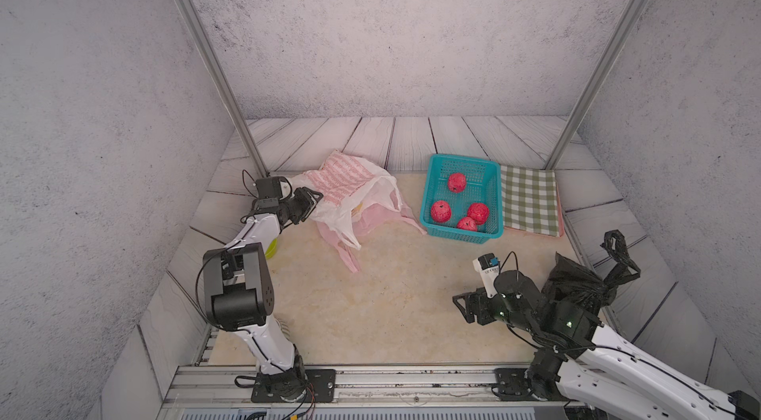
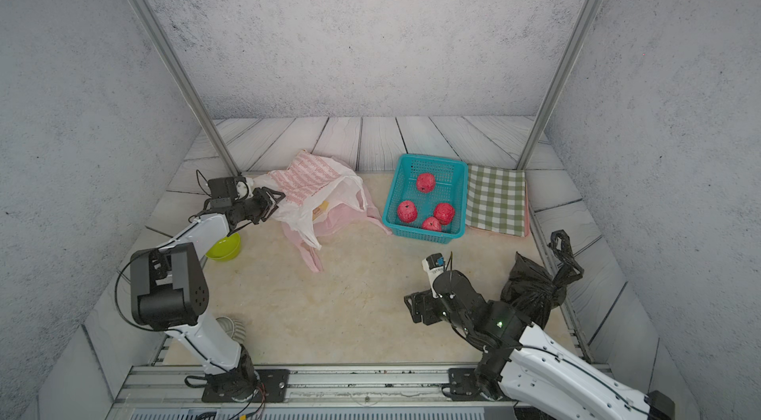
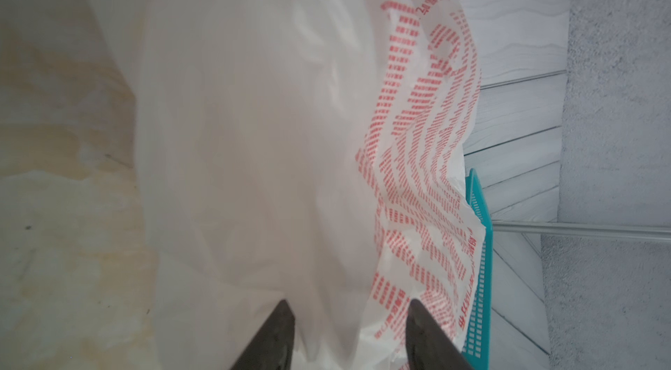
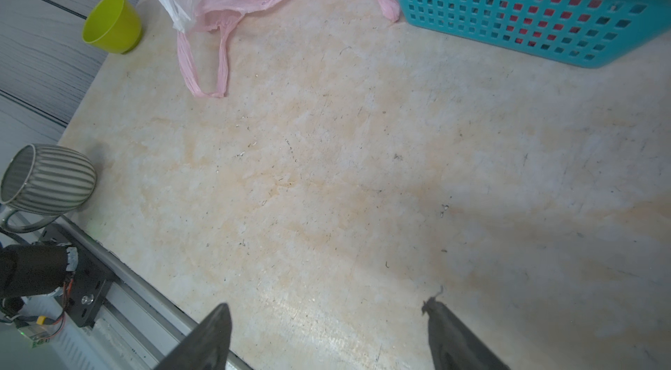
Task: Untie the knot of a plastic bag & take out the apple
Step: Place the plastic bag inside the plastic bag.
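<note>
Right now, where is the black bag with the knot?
In both top views the black bag sits on the robot's right side, beside the right arm, nearer the camera than the checked cloth.

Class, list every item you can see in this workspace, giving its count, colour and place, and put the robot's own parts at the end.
apples: four, red, inside the basket
basket: one, teal, far side, between white bag and cloth
white bag: one, white with red print, far left, lying over the pink bag
pink bag: one, pink, under the white bag
black bag: one, black, knotted, beside the right arm
cloth: one, green-and-white check, right of the basket
green cup: one, lime, by the left arm
ribbed cup: one, grey, near the left arm's base
table: one, cream
left gripper: black, jaws apart at the white bag
right gripper: black, jaws apart, over bare table
</note>
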`<state>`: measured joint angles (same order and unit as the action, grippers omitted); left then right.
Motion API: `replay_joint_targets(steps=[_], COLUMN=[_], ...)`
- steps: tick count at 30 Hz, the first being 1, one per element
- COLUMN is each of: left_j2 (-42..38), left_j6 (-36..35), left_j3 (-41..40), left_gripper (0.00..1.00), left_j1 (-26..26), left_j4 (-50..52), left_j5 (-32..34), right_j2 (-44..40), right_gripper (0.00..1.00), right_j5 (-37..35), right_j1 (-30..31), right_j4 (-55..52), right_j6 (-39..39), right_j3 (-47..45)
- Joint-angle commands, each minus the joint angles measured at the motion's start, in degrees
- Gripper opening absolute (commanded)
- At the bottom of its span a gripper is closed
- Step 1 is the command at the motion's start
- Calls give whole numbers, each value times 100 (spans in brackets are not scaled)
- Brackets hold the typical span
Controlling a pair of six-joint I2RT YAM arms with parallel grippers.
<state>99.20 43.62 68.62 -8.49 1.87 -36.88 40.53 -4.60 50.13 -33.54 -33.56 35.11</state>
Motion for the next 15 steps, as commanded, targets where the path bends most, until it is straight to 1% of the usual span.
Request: replay_joint_targets(steps=[1,2,4,5,7,9,11,12,14,15], left_j2=[-569,-723,-1175,-1351,-1709,-1988,-2239,-2331,-2383,-2372], left_j6=[-283,-326,-371,-405,-525,-589,-534,-541,-589,-517], left_j3=[226,212,136,113,81,22,-232,-367,-613,-700], left_gripper=[55,60,77,88,94,96,99,99,99,99], left_j1=[-2,9,10,13,8,37,113,195,343,355], left_j4=[468,537,596,586,529,443,69,-131,-545,-708], left_j5=[363,513,739,756,738,643,559,578,528,364], right_j2=[195,212,218,226,227,242,279,310,370,392], right_gripper=[85,85,86,86,86,87,87,87,87,87], right_j5=[37,26,-52,-105,-228,-278,-328,-348,-372,-411], right_j1=[15,14,14,16,14,14,12,10,6,6], right_j4=[36,42,19,-19,-118,-171,-209,-255,-391,-473], right_j6=[200,202,211,214,203,158,78,32,-64,-121], right_j3=[265,305,352,388,486,585,705,796,1009,1125])
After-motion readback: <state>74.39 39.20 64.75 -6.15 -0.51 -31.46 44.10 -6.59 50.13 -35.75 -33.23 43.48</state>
